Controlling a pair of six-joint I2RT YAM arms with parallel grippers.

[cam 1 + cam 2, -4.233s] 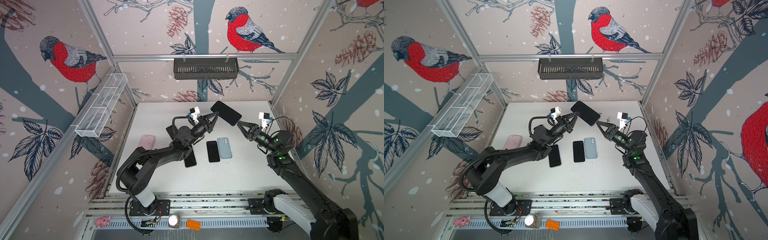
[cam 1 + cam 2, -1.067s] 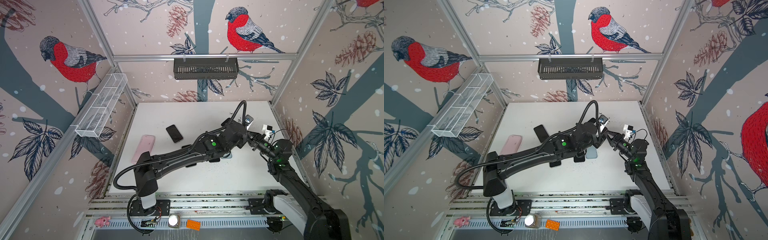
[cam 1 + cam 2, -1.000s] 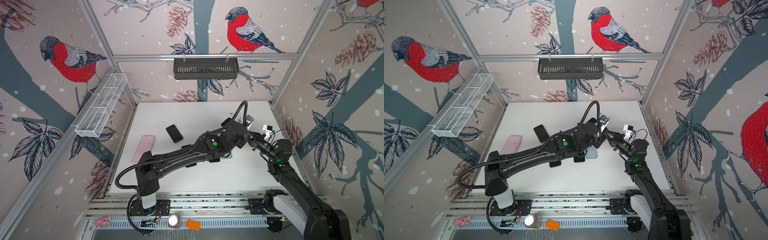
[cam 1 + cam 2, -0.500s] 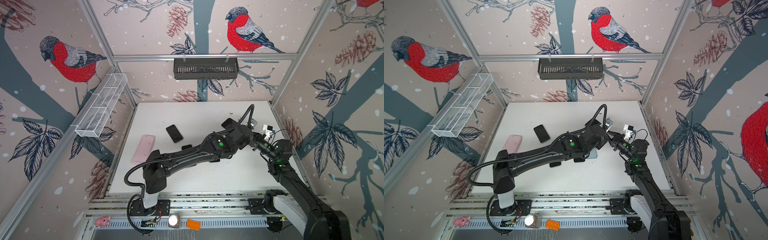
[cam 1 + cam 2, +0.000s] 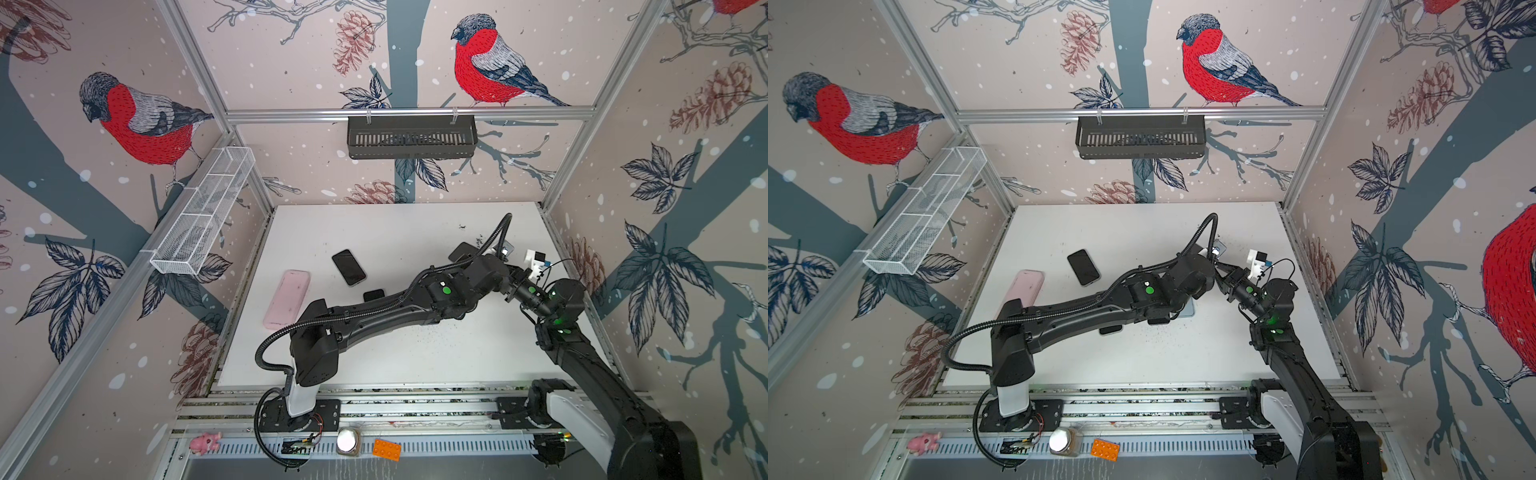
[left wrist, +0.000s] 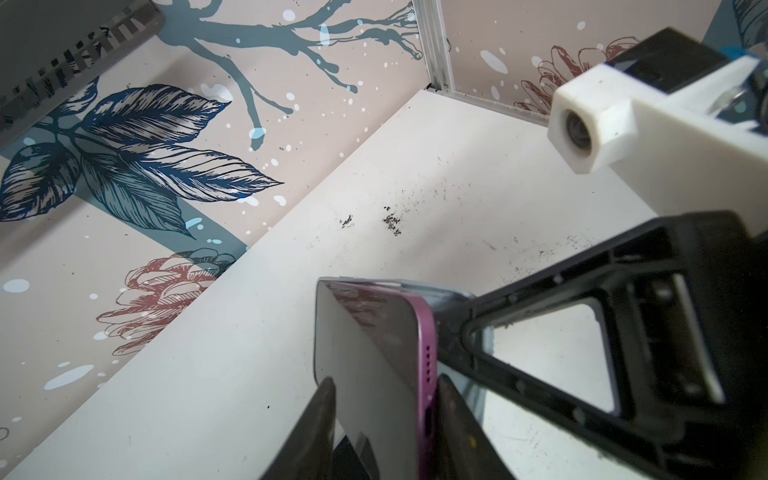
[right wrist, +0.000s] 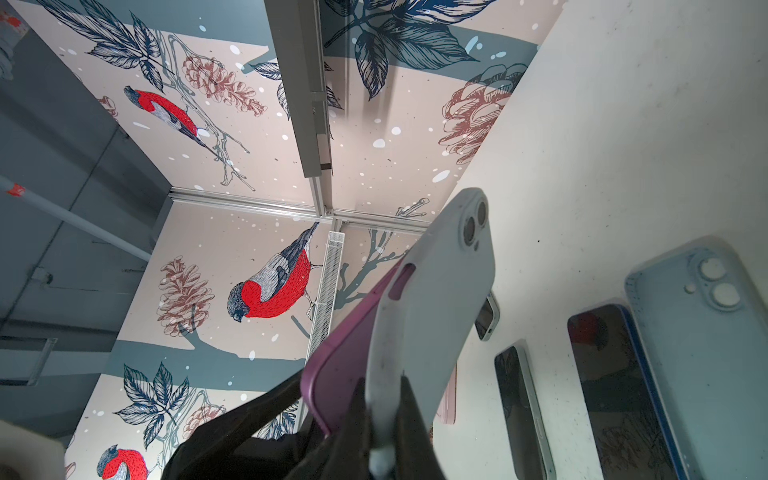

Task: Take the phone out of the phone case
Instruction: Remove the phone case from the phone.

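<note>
A purple phone (image 7: 345, 353) sits half out of a grey phone case (image 7: 440, 291), held above the white table (image 5: 395, 232) at its right side. My right gripper (image 7: 384, 415) is shut on the case's edge. My left gripper (image 6: 386, 415) straddles the phone (image 6: 374, 345) at its port end. One of its fingers (image 6: 453, 415) lies against the purple edge. The other stands a little off the screen. In both top views the left wrist (image 5: 486, 270) hides the spot where the two grippers meet. Only a dark end of the phone (image 5: 463, 251) shows there.
A black phone (image 5: 349, 267) and a pink case (image 5: 286, 298) lie left of the left arm. A light blue case (image 7: 706, 353) and two dark phones (image 7: 615, 386) (image 7: 519, 407) lie under that arm. The right wall stands close behind the right arm (image 5: 561, 299).
The left arm has stretched further right, towards the right gripper. Its jaws have widened round the phone. The right gripper has closed on the case and has moved lower.
</note>
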